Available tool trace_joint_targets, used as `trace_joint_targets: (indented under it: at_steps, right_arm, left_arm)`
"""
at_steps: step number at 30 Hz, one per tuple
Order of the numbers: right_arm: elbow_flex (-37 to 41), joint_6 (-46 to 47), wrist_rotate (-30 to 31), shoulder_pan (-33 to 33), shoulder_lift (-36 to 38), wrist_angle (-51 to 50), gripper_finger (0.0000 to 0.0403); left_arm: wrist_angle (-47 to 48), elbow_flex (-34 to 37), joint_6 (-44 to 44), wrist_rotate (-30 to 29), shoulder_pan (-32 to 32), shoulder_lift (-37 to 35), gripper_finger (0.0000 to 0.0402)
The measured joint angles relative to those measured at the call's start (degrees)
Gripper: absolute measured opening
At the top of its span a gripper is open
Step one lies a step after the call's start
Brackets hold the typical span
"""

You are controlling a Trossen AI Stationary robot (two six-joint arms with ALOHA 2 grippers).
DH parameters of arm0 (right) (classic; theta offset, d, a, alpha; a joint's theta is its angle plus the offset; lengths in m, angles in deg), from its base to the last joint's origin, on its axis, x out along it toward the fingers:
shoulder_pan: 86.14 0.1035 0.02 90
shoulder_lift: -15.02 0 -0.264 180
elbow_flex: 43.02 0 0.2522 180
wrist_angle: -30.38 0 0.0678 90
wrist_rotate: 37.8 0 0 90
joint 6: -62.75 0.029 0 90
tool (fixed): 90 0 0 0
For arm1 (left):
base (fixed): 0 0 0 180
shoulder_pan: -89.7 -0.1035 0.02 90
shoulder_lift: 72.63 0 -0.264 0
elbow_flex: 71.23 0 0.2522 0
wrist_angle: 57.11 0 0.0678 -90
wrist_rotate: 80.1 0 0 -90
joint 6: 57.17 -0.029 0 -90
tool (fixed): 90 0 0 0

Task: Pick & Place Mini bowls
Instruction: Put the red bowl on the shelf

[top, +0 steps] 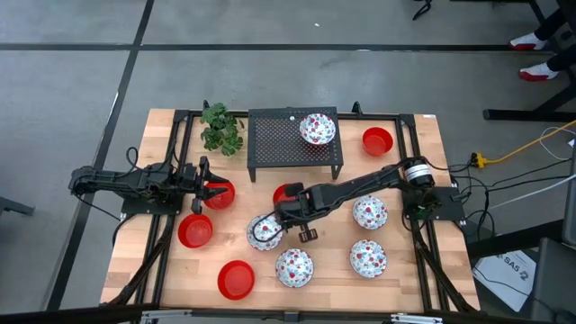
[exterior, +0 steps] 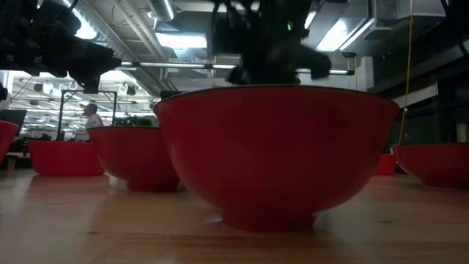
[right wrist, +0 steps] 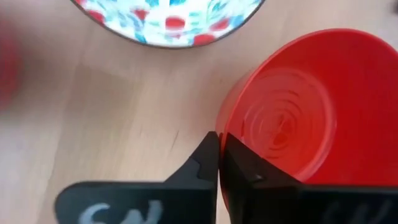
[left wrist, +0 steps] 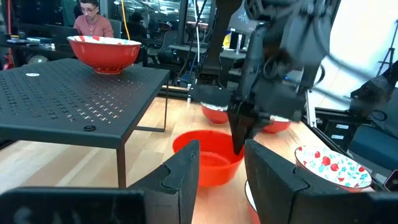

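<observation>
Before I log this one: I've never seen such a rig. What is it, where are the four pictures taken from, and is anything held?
It is a robot with two dark arms at a wooden table. One picture looks straight down, one looks level across the tabletop, and one comes from each wrist. On the table are red and floral mini bowls, a black rack carrying one floral bowl, and a plant. The right gripper is shut at the rim of a red bowl; whether it pinches the rim is unclear. The left gripper is open and holds nothing.
</observation>
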Motion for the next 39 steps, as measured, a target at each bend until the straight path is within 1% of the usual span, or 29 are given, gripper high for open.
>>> trace_joint_targets:
  at_steps: [8, 10, 16, 20, 25, 30, 36, 39]
  right_arm:
    - [-2.23, 0.85, -1.1, 0.0, 5.54, -1.76, 0.0008]
    - [-2.43, 1.19, -2.38, 0.0, 6.8, -1.77, 0.0008]
    - [-2.72, 0.33, -4.63, 0.83, 10.29, 1.17, 0.0009]
    - [-2.79, -3.97, -7.2, 1.62, 11.65, 5.05, 0.0009]
    - [-2.79, -10.13, -7.33, 2.19, 12.28, 10.23, 0.0009]
    - [-2.8, -17.06, -3.42, 2.16, 12.62, 15.25, 0.0009]
    - [-5.4, -26.76, 2.2, 1.53, 12.71, 15.99, 0.0009]
    - [-6.95, -29.5, 5.42, 0.28, 12.71, 15.88, 0.0009]
  left_arm:
    - [0.0, 0.0, 0.0, -0.01, 0.0, 0.0, 0.0123]
    - [0.02, 0.0, 0.0, 0.0, 0.01, -0.01, 0.0123]
    - [0.0, 0.0, 0.0, 0.0, 0.0, 0.0, 0.0123]
    - [0.0, 0.0, 0.0, -0.02, 0.01, 0.01, 0.0123]
    - [0.02, 0.0, 0.0, 0.0, 0.0, 0.01, 0.0123]
    - [0.03, 0.0, 0.0, 0.0, 0.0, 0.01, 0.0123]
    - [0.03, 0.0, 0.0, 0.0, 0.0, 0.01, 0.0123]
    - [0.02, 0.0, 0.0, 0.0, 0.01, 0.01, 0.0123]
